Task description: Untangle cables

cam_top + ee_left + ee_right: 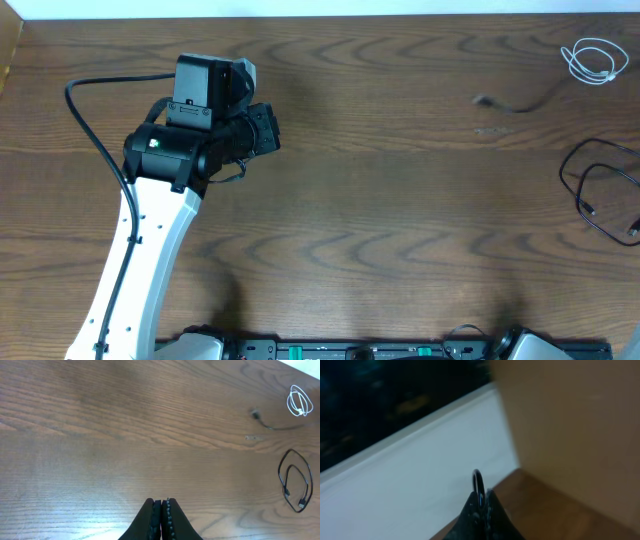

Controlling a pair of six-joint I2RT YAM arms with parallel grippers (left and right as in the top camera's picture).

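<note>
The left gripper [161, 503] is at the near edge of the left wrist view. Its two black ribbed fingers [168, 519] are pressed together, and there is nothing between them. In the overhead view the white left arm [150, 250] reaches over the left part of the dark brown wooden table [380, 220], and its gripper points to the right. It is well apart from both cables.

The right gripper [482, 496] is seen only in its own blurred wrist view. Its dark fingers are also closed together and hold a thin dark cord. A thin dark loop [478, 480] of it stands up just behind the fingertips. Behind it there are a white surface and a brown surface.

Farther away, at the right edge of the table, lies the thin black cable [294, 480]. It is coiled in a loose, long oval loop of about two turns, and a small plug end lies at the bottom of the loop.

Beyond it, in the far right corner, lies the thin white cable [300, 402]. It is coiled in a smaller, tighter loop. The two cables do not touch.

Left of the white cable hangs a faint thin dark cord with a small plug [255, 413], over the bare wood.
</note>
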